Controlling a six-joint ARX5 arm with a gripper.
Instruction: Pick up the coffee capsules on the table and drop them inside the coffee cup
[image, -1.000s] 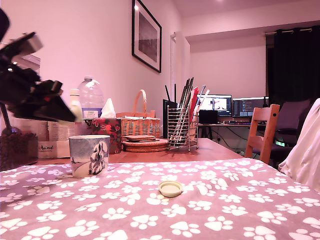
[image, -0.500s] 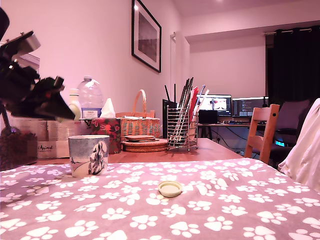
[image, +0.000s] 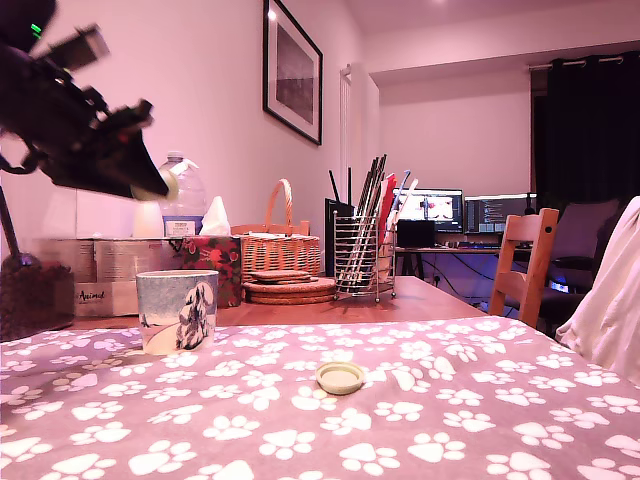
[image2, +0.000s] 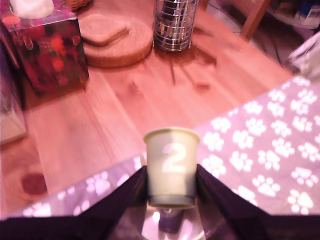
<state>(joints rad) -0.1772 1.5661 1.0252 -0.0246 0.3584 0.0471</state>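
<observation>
My gripper (image: 160, 186) hangs high at the exterior view's left, roughly above the coffee cup (image: 178, 311). It is shut on a cream coffee capsule (image: 171, 185). In the wrist view that capsule (image2: 171, 167) bears a pale "2" and sits pinched between the dark fingers (image2: 122, 202) of the gripper (image2: 171, 186). Under it shows a pale round opening with a small dark thing (image2: 169, 220) inside; I cannot tell what that is. The cup is white and pale blue with a dog print and stands upright on the cloth. A low cream rimmed disc (image: 341, 377) lies on the cloth further to the exterior view's right.
A paw-print tablecloth (image: 450, 420) covers the near table. Behind the cup stand a red tissue box (image: 215, 265), a water bottle (image: 185, 200), a wicker basket (image: 280, 250), stacked cork coasters (image: 290, 288) and a wire utensil holder (image: 365, 255). A wooden chair (image: 525, 265) stands at the right.
The gripper has risen and shifted slightly towards the exterior view's right with the cream capsule. The cup and the disc have not moved.
</observation>
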